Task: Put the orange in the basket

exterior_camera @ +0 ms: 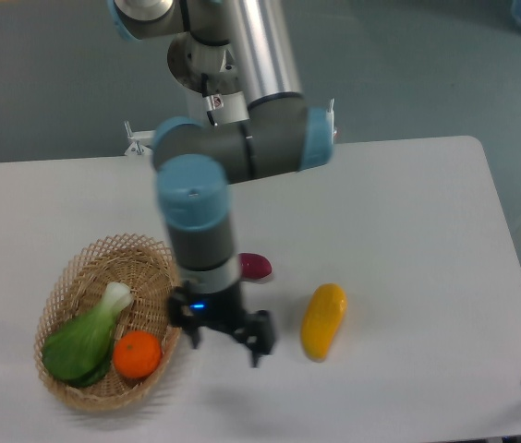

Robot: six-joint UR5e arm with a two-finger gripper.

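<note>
The orange (137, 355) is lying in the basket (83, 267) beside a green vegetable (80, 339). The gripper (224, 340) is hovering over the worktop (408, 212), jaws apart and holding nothing.

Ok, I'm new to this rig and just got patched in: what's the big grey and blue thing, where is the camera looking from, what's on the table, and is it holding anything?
The grey and blue thing is a single robot arm; its two-finger gripper hangs at the bottom, fingers spread, holding nothing. There is one picture, from a fixed camera looking down at the white table from the front. On the left sits a wicker basket with the orange and a green leafy vegetable inside. Loose on the table are a yellow oblong fruit to the right of the gripper and a dark red item, partly hidden behind the arm.
</note>
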